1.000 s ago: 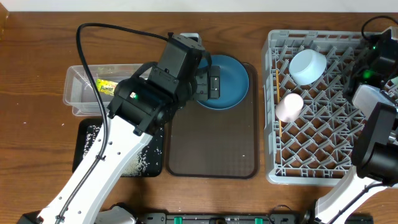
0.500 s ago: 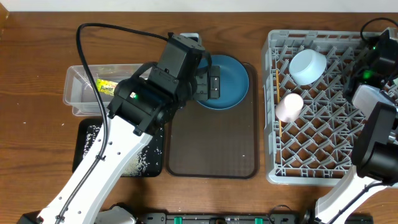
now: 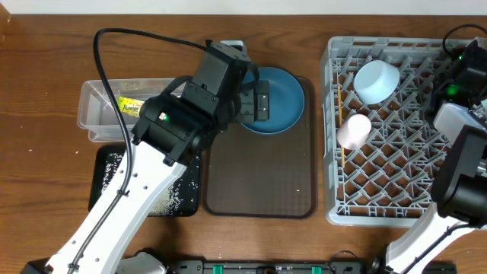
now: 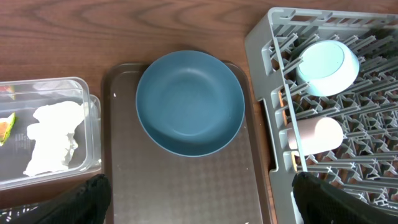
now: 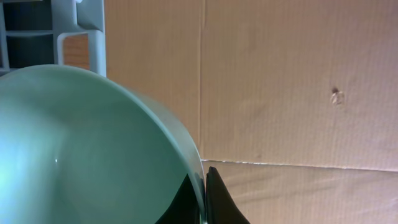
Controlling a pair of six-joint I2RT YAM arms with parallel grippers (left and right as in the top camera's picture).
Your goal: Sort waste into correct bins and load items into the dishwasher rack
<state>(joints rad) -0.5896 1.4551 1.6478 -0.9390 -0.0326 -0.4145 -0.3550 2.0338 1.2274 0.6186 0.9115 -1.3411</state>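
Shifting only slightly, the right claw (image 5: 202,186) pinches the green bowl (image 5: 81,149) by its rim. The left claw (image 4: 202,194) hovers unmoved, wide open and empty, with the plate (image 4: 189,102) directly beneath it. Neither dish is racked yet.

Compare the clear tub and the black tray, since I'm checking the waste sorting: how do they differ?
The clear tub has taller see-through walls; the black tray is shallow and opaque. The tub holds a snack wrapper and a white tissue; the tray holds loose white grains. Both are rectangular, similar in size, left of the brown serving tray.
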